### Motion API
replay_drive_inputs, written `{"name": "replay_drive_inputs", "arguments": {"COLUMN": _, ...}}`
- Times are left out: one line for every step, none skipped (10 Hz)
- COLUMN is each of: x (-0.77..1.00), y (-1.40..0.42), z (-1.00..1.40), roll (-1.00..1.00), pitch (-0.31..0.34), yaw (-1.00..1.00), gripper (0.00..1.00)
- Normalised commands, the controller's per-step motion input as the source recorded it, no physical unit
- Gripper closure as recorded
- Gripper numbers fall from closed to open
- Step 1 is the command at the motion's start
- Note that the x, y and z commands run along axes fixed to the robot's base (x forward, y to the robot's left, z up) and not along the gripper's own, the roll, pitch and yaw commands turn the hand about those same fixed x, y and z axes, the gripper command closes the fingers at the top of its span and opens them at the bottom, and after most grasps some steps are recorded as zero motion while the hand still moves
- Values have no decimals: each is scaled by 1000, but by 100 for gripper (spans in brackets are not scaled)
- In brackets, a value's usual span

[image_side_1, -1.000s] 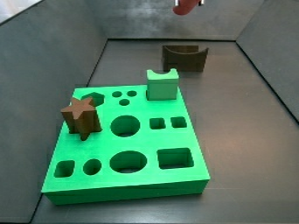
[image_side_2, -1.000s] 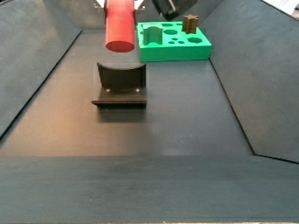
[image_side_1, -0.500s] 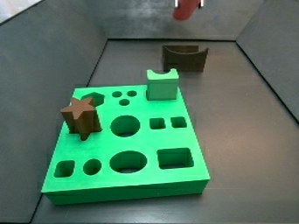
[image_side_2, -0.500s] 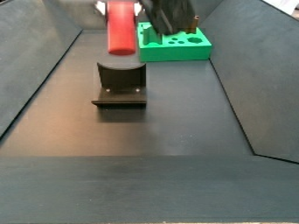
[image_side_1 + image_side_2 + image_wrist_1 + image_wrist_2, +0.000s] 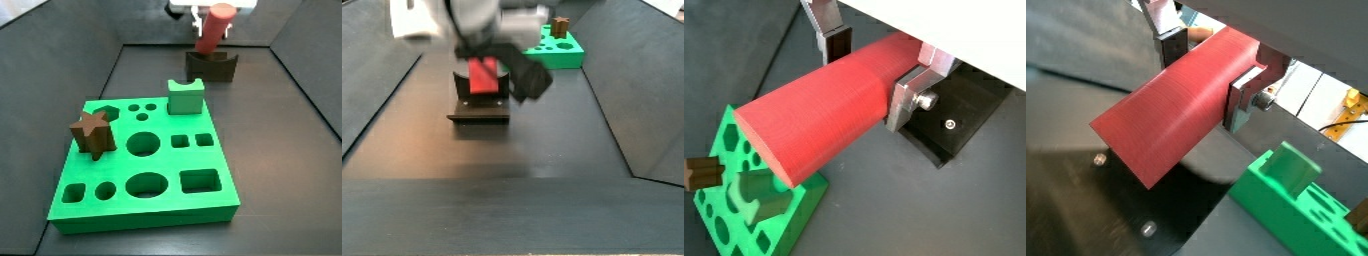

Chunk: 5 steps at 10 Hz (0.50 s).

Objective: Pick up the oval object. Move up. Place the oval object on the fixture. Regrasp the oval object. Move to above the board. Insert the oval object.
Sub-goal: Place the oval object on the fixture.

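My gripper [image 5: 214,10] is shut on the oval object [image 5: 211,30], a smooth red rod, and holds it tilted just above the fixture [image 5: 211,68] at the far end of the floor. In a side view the oval object [image 5: 482,74] sits low over the notch of the fixture [image 5: 480,104], with the gripper [image 5: 481,45] above it. Both wrist views show the silver fingers [image 5: 911,92] [image 5: 1170,45] clamped on the sides of the oval object [image 5: 824,112] [image 5: 1176,108]. The bright green board [image 5: 140,165] lies nearer.
A brown star peg [image 5: 90,132] and a light green notched block [image 5: 186,96] stand on the board. The board also shows in both wrist views [image 5: 744,205] [image 5: 1300,205]. Dark sloping walls [image 5: 382,90] bound the floor on both sides.
The gripper has come down with the oval object from high above to just over the fixture's notch. The board and its pieces have not moved.
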Motion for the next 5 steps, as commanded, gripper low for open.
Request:
{"name": "replay_drive_inputs", "arguments": {"x": 191, "y": 136, "z": -1000, "roll": -233, "pitch": 46, "yaw": -208, "gripper": 100}}
{"name": "replay_drive_inputs", "arguments": {"x": 174, "y": 122, "z": -870, "roll": -171, "pitch": 2, "yaw": -185, "gripper": 100}}
{"name": "replay_drive_inputs", "arguments": {"x": 144, "y": 102, "z": -666, "roll": -158, "pitch": -21, "yaw": -167, "gripper": 100}}
{"name": "replay_drive_inputs", "arguments": {"x": 116, "y": 78, "z": -416, "roll": -148, "pitch": -38, "yaw": -134, "gripper": 100}}
{"name": "replay_drive_inputs", "arguments": {"x": 95, "y": 65, "z": -279, "roll": -144, "pitch": -51, "yaw": -108, "gripper": 100}}
